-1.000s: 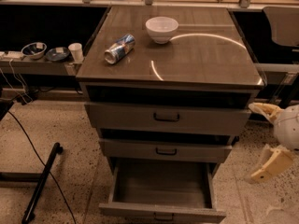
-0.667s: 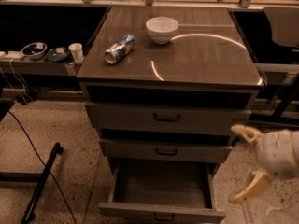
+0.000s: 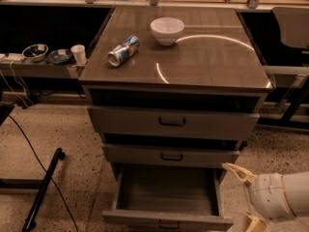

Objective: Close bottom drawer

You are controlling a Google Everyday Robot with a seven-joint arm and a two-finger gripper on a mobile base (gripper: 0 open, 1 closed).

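Presently the gripper (image 3: 240,195), fingers spread and empty, sits lower right beside the pulled-out bottom drawer (image 3: 166,219), apparently positioned for pushing.

You have the bottom drawer (image 3: 164,220) standing wide open and level, its low grey-beige front panel nearest you, with a small dark handle (image 3: 168,224) at centre. The tool (image 3: 239,195) hangs just beside its right front corner, fingers spread.
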